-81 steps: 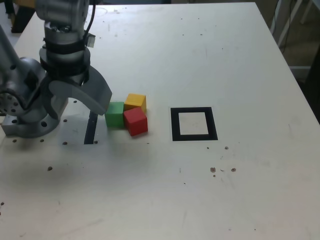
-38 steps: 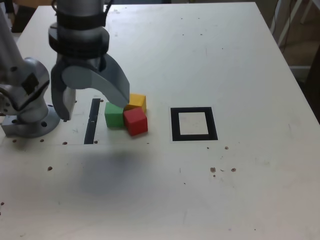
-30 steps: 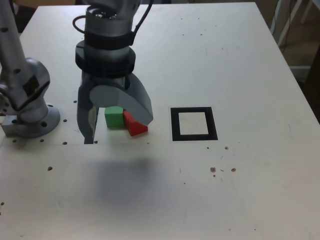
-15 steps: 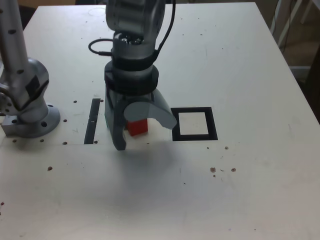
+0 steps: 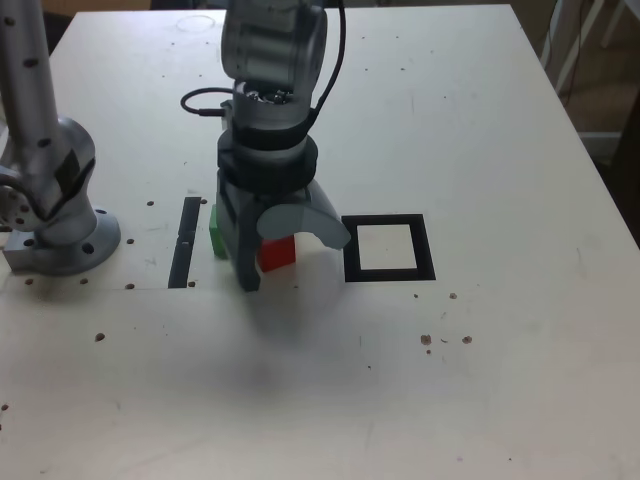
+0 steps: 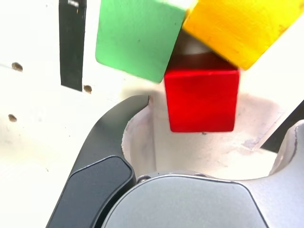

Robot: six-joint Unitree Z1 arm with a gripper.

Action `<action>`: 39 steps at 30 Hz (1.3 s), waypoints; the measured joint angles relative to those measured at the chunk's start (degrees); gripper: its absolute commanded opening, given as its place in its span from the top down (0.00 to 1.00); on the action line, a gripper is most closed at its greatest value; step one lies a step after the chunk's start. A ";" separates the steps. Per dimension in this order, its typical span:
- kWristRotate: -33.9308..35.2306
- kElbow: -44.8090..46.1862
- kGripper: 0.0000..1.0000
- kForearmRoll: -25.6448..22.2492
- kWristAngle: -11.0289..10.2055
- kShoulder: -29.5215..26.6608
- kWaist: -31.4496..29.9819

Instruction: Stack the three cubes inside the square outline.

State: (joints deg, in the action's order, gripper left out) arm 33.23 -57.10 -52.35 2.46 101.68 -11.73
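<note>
1. Right now the grey gripper point(image 5: 285, 250) hangs over the cube cluster with its jaws spread wide and nothing between them held; they straddle the small solid red cube point(image 6: 202, 99), one on each side and clear of it.
2. That red cube sits near the middle of the white desk point(image 5: 480, 130), its far corner touching the solid green cube point(image 6: 137, 35) and the yellow-orange cube point(image 6: 237, 26), which lie just beyond it.
3. Judging by looks, the cubes are light, rigid and smooth-faced, so a squeeze on the red one's two free opposite side faces should hold without crushing.
4. Its neighbours crowd it: a jaw set too deep could nudge green or yellow.
5. Toward the desk's exterior-view right, the thick black square outline with a pale centre point(image 5: 350, 250) waits bare, near the red cube.
6. Beside the green cube lies a thin black strip point(image 5: 183, 245); beyond it, near the desk's edge, stands the arm's metal base point(image 5: 60, 235).
</note>
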 measured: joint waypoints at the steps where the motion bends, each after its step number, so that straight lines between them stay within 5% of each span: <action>1: 0.00 0.10 0.10 0.14 -0.15 0.00 0.19; 17: 0.00 1.65 0.20 1.06 0.69 1.93 0.29; 30: 1.19 1.64 0.23 2.43 -2.61 2.04 0.43; 39: 1.40 1.63 0.41 2.43 -3.36 2.41 0.55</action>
State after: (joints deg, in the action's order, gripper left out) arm 34.62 -55.47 -49.92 -0.90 104.09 -11.18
